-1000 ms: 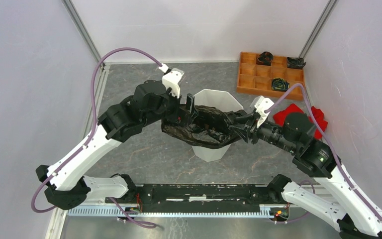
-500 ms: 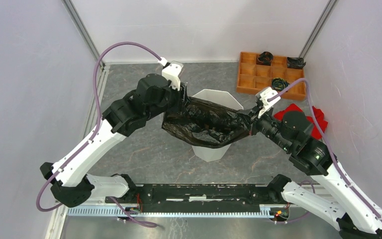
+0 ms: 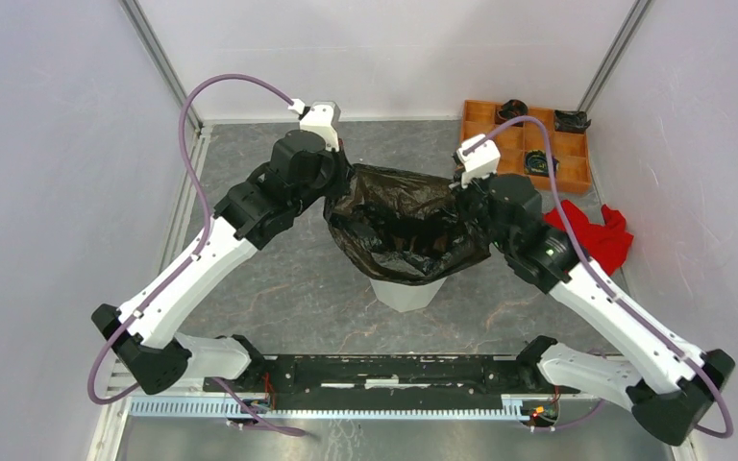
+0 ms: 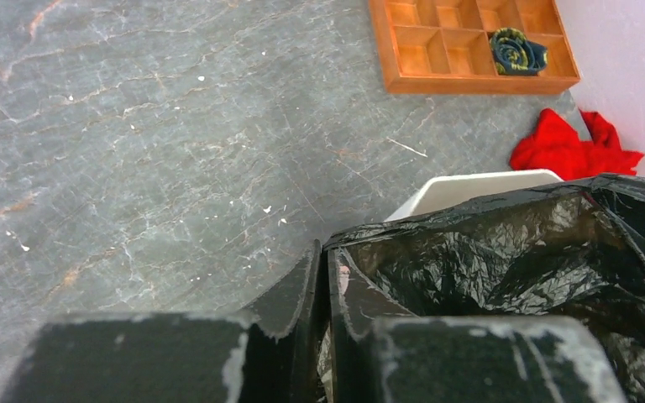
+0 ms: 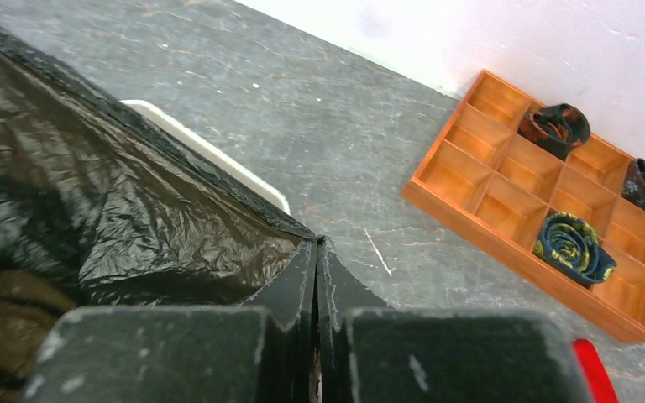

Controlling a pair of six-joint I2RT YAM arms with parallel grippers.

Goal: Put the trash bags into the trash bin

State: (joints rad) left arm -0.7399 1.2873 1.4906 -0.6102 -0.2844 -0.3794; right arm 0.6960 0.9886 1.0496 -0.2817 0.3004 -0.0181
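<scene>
Holding the trash bag spread over the trash bin (mid-frame, to line it), left gripper and right gripper are clamping jaws on its rim.

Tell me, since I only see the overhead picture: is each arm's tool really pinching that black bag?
Observer: Yes; the left wrist camera shows the left tool shut on the trash bag at its edge.
Operator: And the other?
Observer: The right wrist camera shows the right tool shut on the film too.
Operator: Anything else I can't make out?
Observer: Close up, one compartment of the orange tray holds a coiled dark roll with yellow patterning.
</scene>
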